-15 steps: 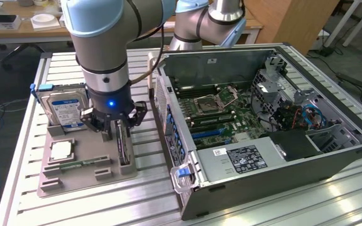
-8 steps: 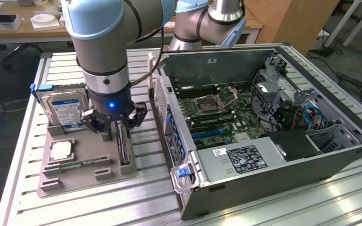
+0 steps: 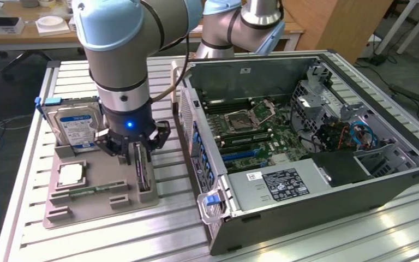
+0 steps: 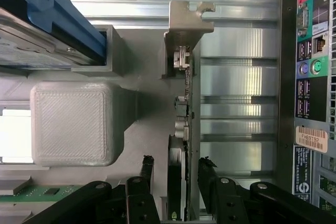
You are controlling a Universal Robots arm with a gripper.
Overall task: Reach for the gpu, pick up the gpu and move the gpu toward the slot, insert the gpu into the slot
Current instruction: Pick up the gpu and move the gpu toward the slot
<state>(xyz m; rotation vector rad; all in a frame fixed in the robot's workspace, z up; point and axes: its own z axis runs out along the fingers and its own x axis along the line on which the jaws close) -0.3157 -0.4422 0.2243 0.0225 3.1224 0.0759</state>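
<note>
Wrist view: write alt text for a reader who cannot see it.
The open gripper straddles the gpu, a thin card standing on edge in a grey holder, with a gap on each side. Its silvery bracket is at the far end; a blue-railed hard drive lies to one side, the computer case's port panel to the other.

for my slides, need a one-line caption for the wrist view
Open gripper straddling the gpu, which stands on edge in the grey tray, computer case rear ports alongside.

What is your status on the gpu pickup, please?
Both fingers open either side of the gpu, no grip yet. Card standing on edge in the grey tray. Nothing seen blocking the slot.
</note>
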